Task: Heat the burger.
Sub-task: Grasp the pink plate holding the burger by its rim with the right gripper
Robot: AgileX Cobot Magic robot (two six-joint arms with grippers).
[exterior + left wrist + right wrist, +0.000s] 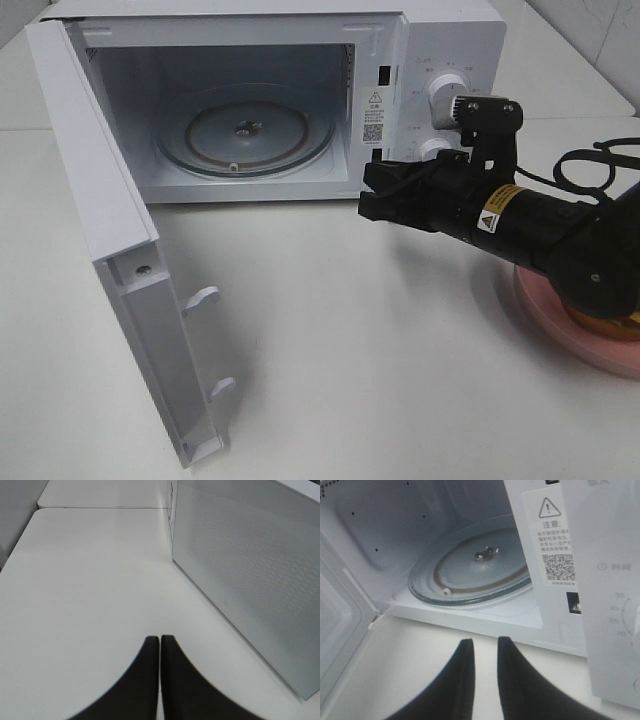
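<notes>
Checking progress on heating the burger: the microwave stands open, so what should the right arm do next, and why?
Probably pull the right gripper back toward the pink plate to fetch the burger. The door is wide open, the glass turntable is bare, and the jaws stand slightly apart holding nothing; the burger is mostly hidden under that arm.

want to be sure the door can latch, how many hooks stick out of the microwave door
2, both on the inner face of the open microwave door: the upper hook and the lower hook beneath it. None appear hidden.
</notes>
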